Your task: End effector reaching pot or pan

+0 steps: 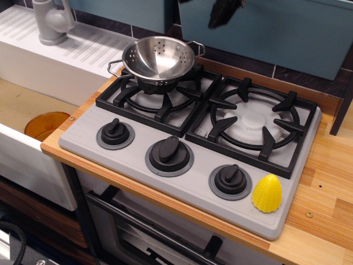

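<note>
The small steel colander-like pot (159,57), with punched holes and two wire loop handles, stands upright on the back left burner of the toy stove (165,187). My black gripper (201,10) is at the top edge of the view, above and to the right of the pot and well apart from it. One dark pointed finger (223,12) shows, blurred. The other finger is only a sliver at the frame's top edge. The fingers stand apart with nothing between them.
The right burner grate (255,118) is bare. Three black knobs (169,153) line the stove's front. A yellow toy corn (267,193) sits at the front right corner. An orange dish (46,125) lies in the sink on the left, by a grey faucet (52,22).
</note>
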Action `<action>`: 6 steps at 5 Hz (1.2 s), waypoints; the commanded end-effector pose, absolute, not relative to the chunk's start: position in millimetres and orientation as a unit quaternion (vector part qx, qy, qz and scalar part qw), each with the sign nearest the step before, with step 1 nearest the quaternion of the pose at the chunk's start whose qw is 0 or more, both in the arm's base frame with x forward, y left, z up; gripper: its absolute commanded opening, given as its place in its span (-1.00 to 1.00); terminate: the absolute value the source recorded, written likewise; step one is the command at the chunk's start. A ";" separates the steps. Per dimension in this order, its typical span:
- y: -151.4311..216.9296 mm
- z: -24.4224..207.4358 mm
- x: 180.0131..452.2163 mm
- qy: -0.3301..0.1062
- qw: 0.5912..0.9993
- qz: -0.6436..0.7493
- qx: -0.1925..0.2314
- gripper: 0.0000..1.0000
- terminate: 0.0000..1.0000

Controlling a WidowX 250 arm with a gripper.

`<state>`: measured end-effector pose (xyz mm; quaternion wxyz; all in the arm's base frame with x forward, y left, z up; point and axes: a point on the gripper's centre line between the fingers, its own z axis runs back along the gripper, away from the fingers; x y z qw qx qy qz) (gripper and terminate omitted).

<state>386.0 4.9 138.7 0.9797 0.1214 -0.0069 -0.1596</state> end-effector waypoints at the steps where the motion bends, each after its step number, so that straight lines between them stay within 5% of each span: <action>1: 17.8 119.7 372.7 -0.061 0.983 -0.136 0.103 1.00 -1.00; 3: 33.9 84.8 360.9 -0.084 0.982 -0.137 0.095 1.00 -1.00; 5: 33.9 84.8 360.9 -0.084 0.982 -0.137 0.095 1.00 -1.00; 6: 33.9 84.8 360.9 -0.084 0.982 -0.137 0.095 1.00 1.00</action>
